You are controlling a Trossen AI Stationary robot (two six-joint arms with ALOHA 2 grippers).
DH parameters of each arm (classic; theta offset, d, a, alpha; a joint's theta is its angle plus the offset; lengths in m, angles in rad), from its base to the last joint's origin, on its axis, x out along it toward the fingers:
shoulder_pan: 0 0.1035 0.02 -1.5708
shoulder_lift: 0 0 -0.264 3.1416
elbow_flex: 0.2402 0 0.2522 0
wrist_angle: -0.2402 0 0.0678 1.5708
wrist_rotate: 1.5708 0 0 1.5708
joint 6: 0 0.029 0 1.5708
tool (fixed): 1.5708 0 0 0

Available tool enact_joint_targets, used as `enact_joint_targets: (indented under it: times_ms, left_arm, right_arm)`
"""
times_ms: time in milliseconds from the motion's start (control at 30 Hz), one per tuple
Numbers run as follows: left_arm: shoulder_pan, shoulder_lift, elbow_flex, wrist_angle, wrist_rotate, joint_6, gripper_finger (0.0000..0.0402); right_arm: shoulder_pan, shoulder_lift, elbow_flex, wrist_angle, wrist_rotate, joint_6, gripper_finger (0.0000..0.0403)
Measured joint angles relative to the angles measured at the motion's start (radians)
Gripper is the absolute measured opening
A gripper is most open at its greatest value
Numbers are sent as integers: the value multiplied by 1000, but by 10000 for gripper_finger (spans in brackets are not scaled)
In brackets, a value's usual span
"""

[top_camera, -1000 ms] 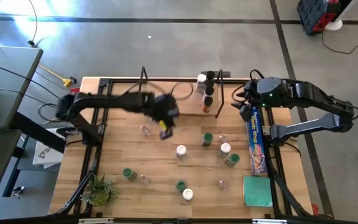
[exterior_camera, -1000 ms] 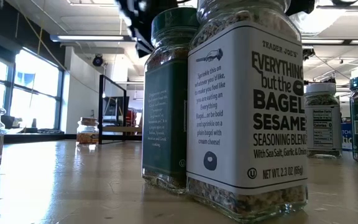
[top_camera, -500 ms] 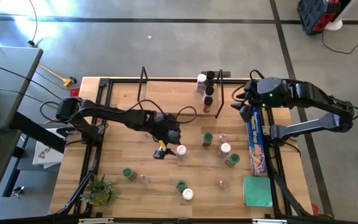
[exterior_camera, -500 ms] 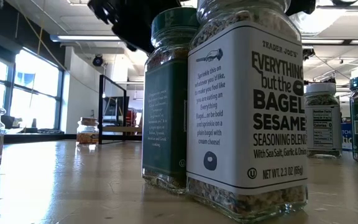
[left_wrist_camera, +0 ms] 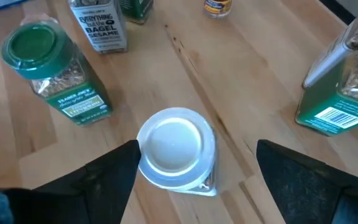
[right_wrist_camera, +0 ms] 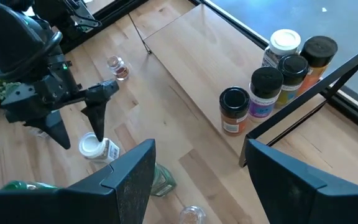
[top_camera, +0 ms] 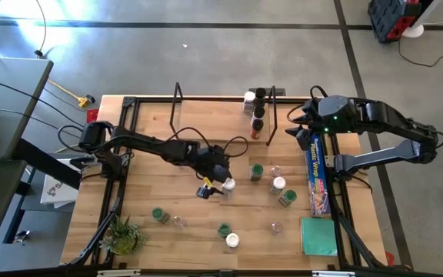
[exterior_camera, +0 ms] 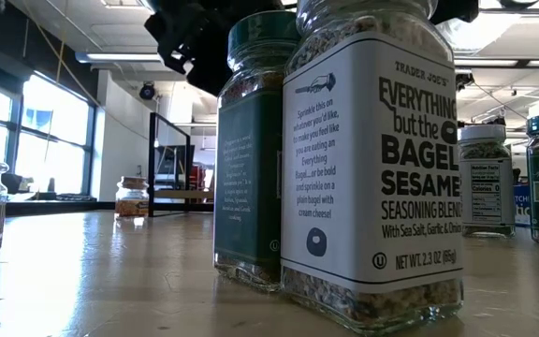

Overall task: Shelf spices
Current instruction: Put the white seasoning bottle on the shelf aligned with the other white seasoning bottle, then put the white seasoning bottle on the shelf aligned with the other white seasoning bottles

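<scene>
The "Everything but the Bagel" jar (exterior_camera: pixel 371 178) stands nearest the low camera, with a green-lidded jar (exterior_camera: pixel 251 150) touching it just behind. Taking the shelf (top_camera: pixel 221 115) at the far middle of the table (top_camera: pixel 141 196) as the landmark, these near jars lie well apart from it, along the table's front part, together with a green-lidded jar (top_camera: pixel 159 215) and a spiky green plant (top_camera: pixel 121 235).

Farther in — about midway between the front edge and the shelf — the left gripper (top_camera: pixel 220 187) hangs over a white-lidded jar (left_wrist_camera: pixel 178 149), its fingers (left_wrist_camera: pixel 104 180) spread wide on either side of the lid and, as far as can be seen, not touching it. In the left wrist view another green-lidded jar (left_wrist_camera: pixel 51 68) stands near this one.

On the shelf itself, five jars cluster at its right end (right_wrist_camera: pixel 281 68): a white-lidded one (right_wrist_camera: pixel 281 47) and four dark-lidded ones (right_wrist_camera: pixel 267 90) — close together against the black wire end frame (right_wrist_camera: pixel 303 102).

Just beside that end the right gripper (top_camera: pixel 302 127) waits above the long blue plastic-wrap box (top_camera: pixel 318 173), its fingers (right_wrist_camera: pixel 129 183) apart and holding nothing.
</scene>
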Motion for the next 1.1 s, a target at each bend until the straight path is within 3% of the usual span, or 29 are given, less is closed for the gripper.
enact_joint_targets:
  times_ms: [233, 500, 667, 800, 1100]
  left_arm:
    - [-4, -10, -3, -17, -7, -24, 324]
    - [-18, -95, -1, -47, -92, -70, 324]
    - [44, -64, -1, -88, -62, -433, 324]
    - [87, -27, -1, -88, -102, -741, 324]
    - [49, 80, 135, -230, -210, -1173, 324]
  right_arm:
    - [0, 0, 0, -2, 0, 2, 243]
    - [0, 0, 0, -3, 0, -6, 243]
    - [0, 0, 0, -3, 1, -7, 243]
    - [0, 0, 0, -3, 2, -8, 243]
    - [0, 0, 0, -2, 67, -19, 243]
